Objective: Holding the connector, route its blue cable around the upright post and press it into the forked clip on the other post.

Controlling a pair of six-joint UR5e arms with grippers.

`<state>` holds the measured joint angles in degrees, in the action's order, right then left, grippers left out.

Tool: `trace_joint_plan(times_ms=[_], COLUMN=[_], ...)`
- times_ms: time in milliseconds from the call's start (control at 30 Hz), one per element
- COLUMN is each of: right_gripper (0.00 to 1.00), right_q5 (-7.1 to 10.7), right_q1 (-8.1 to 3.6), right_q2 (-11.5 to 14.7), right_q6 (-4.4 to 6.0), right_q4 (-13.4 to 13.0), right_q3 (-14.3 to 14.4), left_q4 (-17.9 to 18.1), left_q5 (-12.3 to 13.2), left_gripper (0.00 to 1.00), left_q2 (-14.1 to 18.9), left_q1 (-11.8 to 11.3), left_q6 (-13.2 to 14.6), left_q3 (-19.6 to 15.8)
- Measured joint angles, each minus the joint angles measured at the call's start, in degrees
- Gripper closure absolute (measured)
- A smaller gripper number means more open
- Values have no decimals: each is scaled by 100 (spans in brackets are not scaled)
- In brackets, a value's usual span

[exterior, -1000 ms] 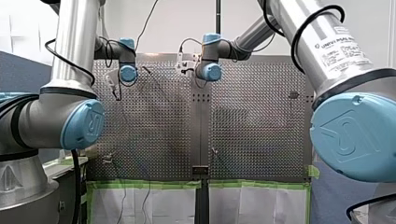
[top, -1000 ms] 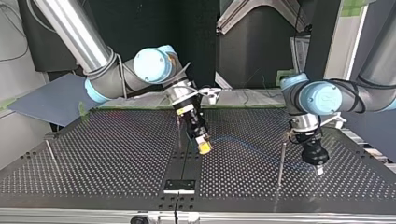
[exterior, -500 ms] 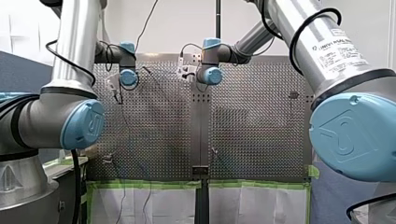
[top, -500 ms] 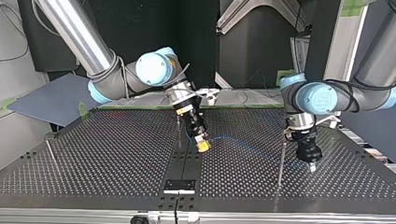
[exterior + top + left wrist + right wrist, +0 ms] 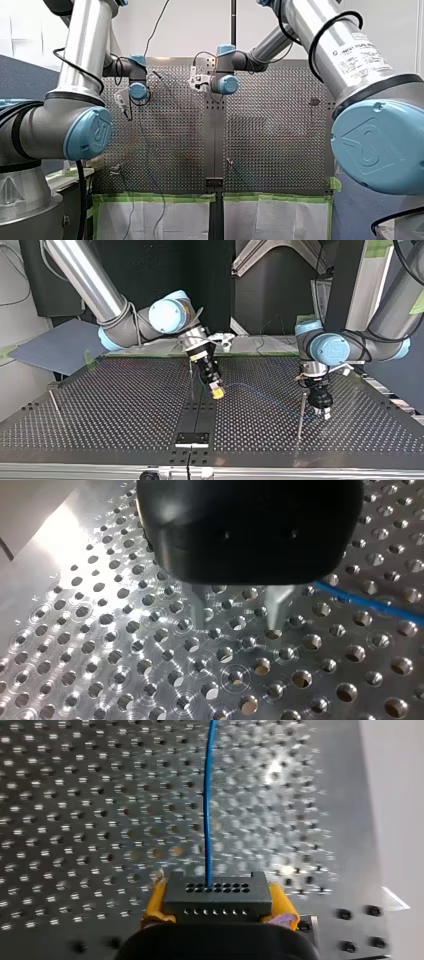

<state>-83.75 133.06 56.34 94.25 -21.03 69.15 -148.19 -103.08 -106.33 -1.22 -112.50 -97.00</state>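
So my left gripper [image 5: 240, 614] is sliding in toward the post [image 5: 301, 410]: a second ago it was hanging well off to its far side, now it's sitting just beside it, tips low over the table [image 5: 125, 405]. Its metal fingers [image 5: 202, 605] are standing apart with nothing between them. My right gripper [image 5: 216, 390] is barely shifting, just easing up a touch. Its yellow pads [image 5: 156, 902] are staying clamped on the connector [image 5: 218, 894], with the cable [image 5: 207, 805] running straight out ahead of it.

My read: the left one is lining up to help with the cable at that post, so the routing is only getting started. As far as I can tell the cable isn't going around anything yet, and it isn't sitting in any clip.

The right wrist view is showing the grip itself, which the top view is only hinting at. The left wrist view is showing the cable passing just beside the left fingers, not between them. Only the top view is giving both grippers, the post and the other post [image 5: 191, 375] beside the right gripper together. I can't tell which one is carrying the fork.
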Motion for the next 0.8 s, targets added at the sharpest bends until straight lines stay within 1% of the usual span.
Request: trace_joint_plan(times_ms=[67, 167, 267, 400, 467, 533, 567, 733, 800], right_gripper=[98, 98, 98, 98, 98, 98, 98, 98, 98], right_q5=[-11, -23, -36, -102, -156, -205, -238, -425, -519], right_q1=[7, 18, 21, 17, 3, -17, -32, -90, -113], right_q2=[-49, -113, -169, -224, -248, -264, -272, -288, -299], right_q6=[-43, -86, -104, -115, -120, -122, -125, -163, -208], right_q4=[94, 203, 258, 258, 217, 156, 105, -147, -231], right_q3=[1, 5, 9, 79, 155, 237, 297, 557, 661], left_q4=[-2, -3, -3, -1, 0, -2, -3, -33, -51], left_q5=[4, 8, 6, 9, 15, 23, 25, 29, 30], left_gripper=[9, 9, 9, 9, 4, 4, 1, 1, 1], left_q2=[-2, -3, -4, -5, -5, -5, -5, -5, -5], left_q1=[3, 8, 11, 17, 17, 20, 22, 27, 31], left_q6=[-1, -10, -15, -16, -17, -17, -19, -24, -25], left_q3=[0, 1, 1, 1, 1, 1, 1, 2, 3])
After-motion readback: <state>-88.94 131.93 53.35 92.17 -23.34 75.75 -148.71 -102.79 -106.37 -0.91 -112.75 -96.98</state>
